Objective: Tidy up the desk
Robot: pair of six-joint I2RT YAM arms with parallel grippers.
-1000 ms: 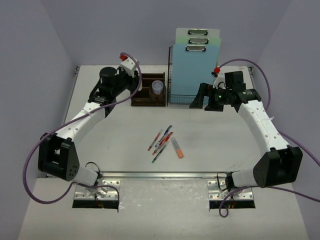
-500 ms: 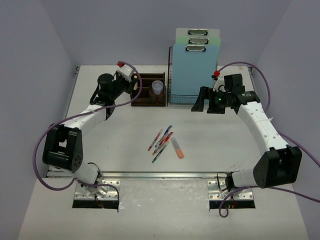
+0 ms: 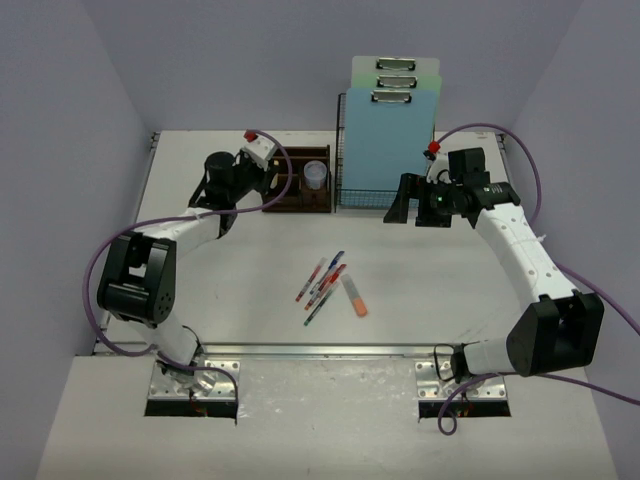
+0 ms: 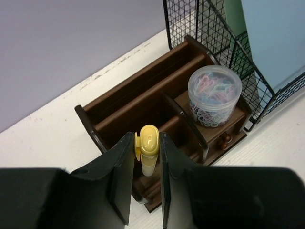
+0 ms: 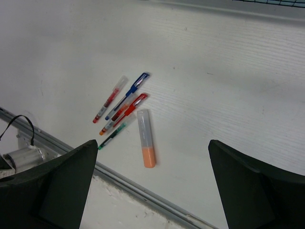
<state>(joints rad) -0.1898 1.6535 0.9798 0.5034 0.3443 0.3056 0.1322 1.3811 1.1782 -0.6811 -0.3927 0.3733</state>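
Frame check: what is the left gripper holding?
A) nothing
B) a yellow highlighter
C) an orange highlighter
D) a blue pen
B: the left wrist view shows a yellow highlighter pinched in the left gripper above the organizer, while the orange highlighter and the pens lie on the desk.

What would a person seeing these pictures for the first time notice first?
The left gripper pinches a yellow highlighter right by the brown wooden organizer, where a clear jar of coloured paper clips stands. In the middle of the desk lie loose pens and an orange highlighter. A blue clipboard and two pale green ones rise from the black wire rack behind.
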